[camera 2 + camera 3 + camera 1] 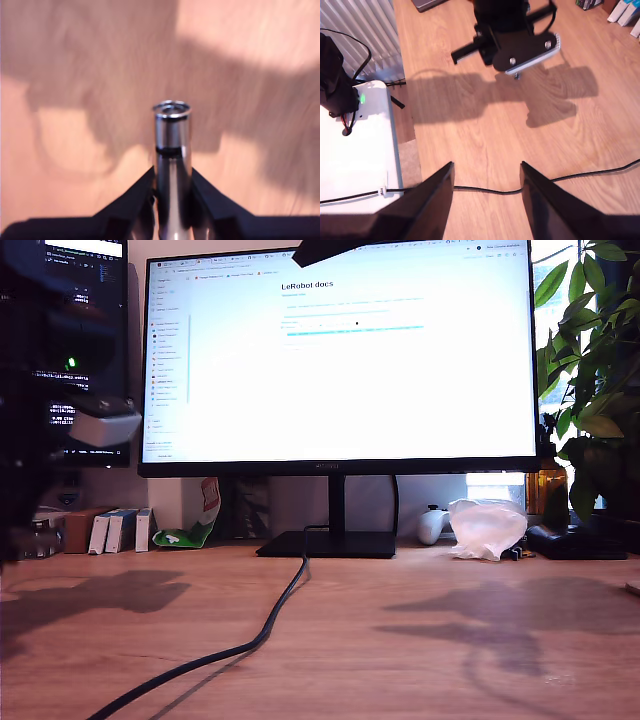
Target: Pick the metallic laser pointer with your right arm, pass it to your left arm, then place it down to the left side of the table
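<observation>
My first gripper is shut on the metallic laser pointer, a shiny silver cylinder that juts out past the black fingers, its round end cap towards the wooden table below. My second gripper is open with nothing between its fingers, high over the table. Beyond it, the second wrist view shows the first arm with its grey bracket. In the exterior view the pointer is hidden; a black arm with a white-grey block stands at the exterior view's left, and a black tip shows at the top.
A large lit monitor stands at the back, and a thick black cable runs from it across the table. A crumpled clear bag, a white controller and a plant are at the exterior view's right. A white base lies beside my second gripper.
</observation>
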Robot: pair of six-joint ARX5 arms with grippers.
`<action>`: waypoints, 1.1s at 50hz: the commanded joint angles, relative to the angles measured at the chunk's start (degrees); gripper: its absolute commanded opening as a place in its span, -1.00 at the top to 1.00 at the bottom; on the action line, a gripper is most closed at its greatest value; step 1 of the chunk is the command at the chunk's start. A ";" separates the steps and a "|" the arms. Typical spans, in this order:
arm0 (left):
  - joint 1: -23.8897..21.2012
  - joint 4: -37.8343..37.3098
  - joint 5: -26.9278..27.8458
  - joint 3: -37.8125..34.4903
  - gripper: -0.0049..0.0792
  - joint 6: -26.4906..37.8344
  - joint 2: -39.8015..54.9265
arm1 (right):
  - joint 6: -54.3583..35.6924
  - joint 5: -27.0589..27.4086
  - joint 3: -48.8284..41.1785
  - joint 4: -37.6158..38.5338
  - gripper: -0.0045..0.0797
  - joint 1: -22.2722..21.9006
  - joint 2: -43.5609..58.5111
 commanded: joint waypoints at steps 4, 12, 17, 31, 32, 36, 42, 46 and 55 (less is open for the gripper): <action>-0.26 -2.01 1.95 -1.03 0.94 -0.24 2.54 | -0.17 -0.20 -0.44 0.68 0.00 0.17 0.57; -0.26 -2.78 3.87 -1.03 0.94 -0.85 3.65 | -0.20 -0.20 -0.44 0.74 0.00 0.17 0.57; -0.26 -3.13 4.83 -1.03 0.94 -1.40 3.93 | -0.20 -0.20 -0.44 0.74 0.00 0.17 0.57; -0.26 -5.88 6.78 -1.03 0.94 -1.60 3.98 | -0.17 -0.22 -0.44 0.96 0.00 0.20 0.57; -0.26 -5.84 6.86 -1.03 0.94 -1.60 3.98 | -0.17 -0.22 -0.44 0.96 0.00 0.20 0.57; -0.26 -5.35 7.04 -1.03 0.94 -1.60 3.98 | -0.15 -0.22 -0.44 0.90 0.00 0.26 0.57; -0.26 -4.28 7.26 -1.03 0.94 -1.60 3.98 | -0.15 -0.20 -0.44 0.83 0.00 0.26 0.57; -0.28 -3.56 7.21 -1.03 0.80 -1.60 3.98 | -0.17 -0.20 -0.44 0.61 0.00 0.26 0.57; -0.52 -3.30 7.21 -1.03 0.53 -1.60 3.98 | -0.17 -0.20 -0.44 0.55 0.00 0.26 0.57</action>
